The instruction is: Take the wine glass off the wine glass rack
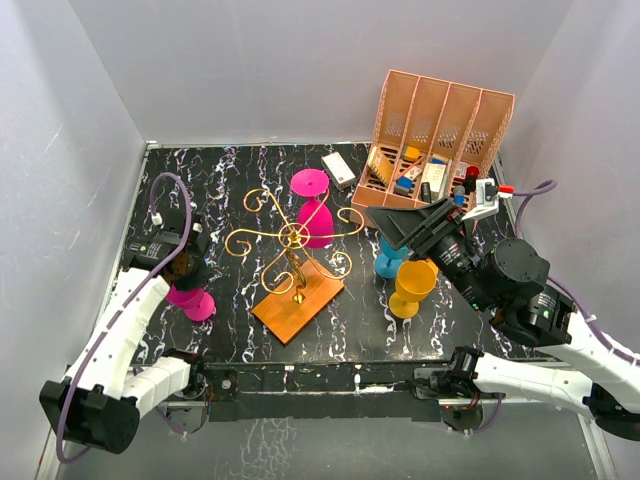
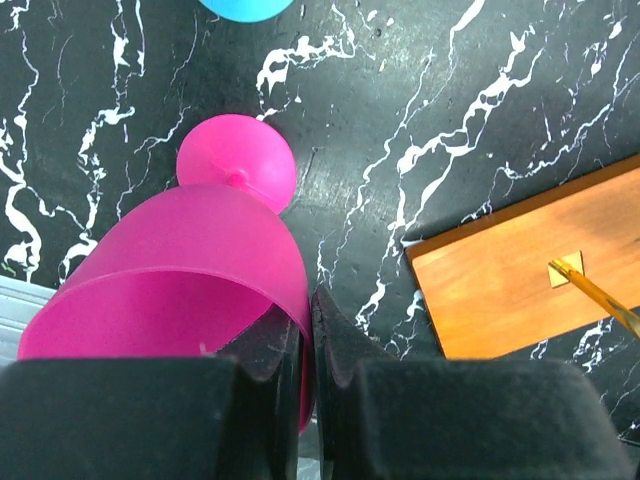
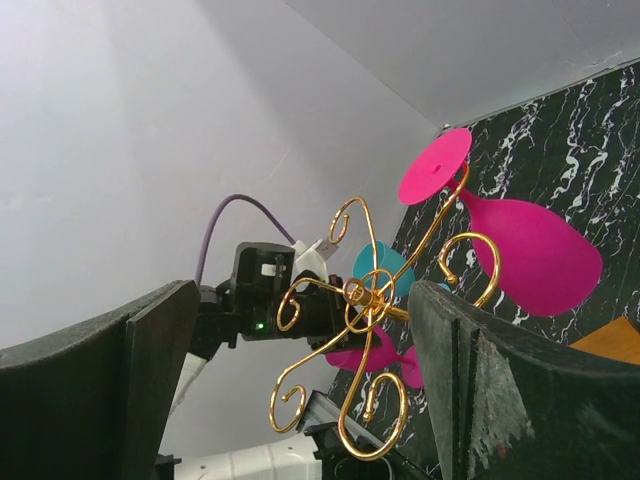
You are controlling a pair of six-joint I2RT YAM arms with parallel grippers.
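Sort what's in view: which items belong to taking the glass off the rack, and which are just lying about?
Job: wine glass rack; hanging magenta glass; held magenta glass; left pincer.
Lying about: blue glass; yellow glass; pink organiser; white box.

Wine glass point(image 1: 314, 222) on rack point(image 1: 296, 300) rear arm (second glass point(image 1: 195, 302) left).

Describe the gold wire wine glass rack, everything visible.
The gold wire wine glass rack is thin, shiny, metal-looking wire: a central post with six curled scroll arms radiating from its top, set on a flat orange rectangular base that looks wooden. It stands upright midway across the black marbled table, base flat and angled to the table edges. One magenta plastic-looking wine glass hangs upside down from a far arm, foot above the wire; the other five arms are empty.
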